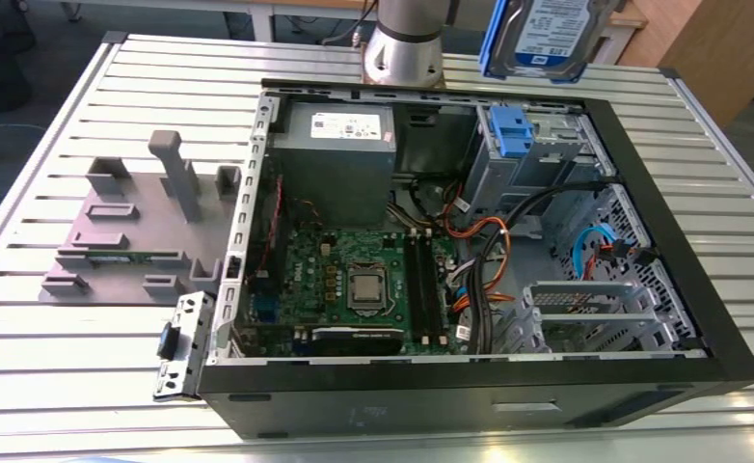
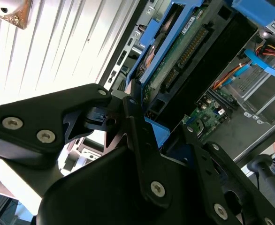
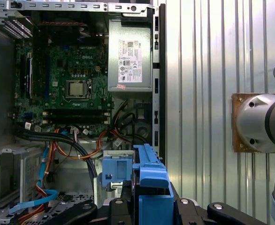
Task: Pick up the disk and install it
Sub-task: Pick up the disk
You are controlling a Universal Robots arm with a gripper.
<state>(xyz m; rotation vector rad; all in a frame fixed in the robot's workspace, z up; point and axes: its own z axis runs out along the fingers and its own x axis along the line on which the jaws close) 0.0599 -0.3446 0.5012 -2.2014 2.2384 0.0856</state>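
On the exterior view's left, a grey fixture (image 1: 133,231) is seen on the bench (image 1: 42,328). In the middle lies the open computer case (image 1: 480,405), with its drive bay (image 1: 551,154) at the far corner. To the right, the disk (image 1: 545,34) is held aloft above that bay. In the second wrist view the gripper (image 2: 162,133) is seen with its fingers (image 2: 138,126) closed on the disk's blue bracket. Pick-up is judged done; the disk is not yet seated.

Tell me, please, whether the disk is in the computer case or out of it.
Out: the gripper holds the disk in the air, clear of the open case.
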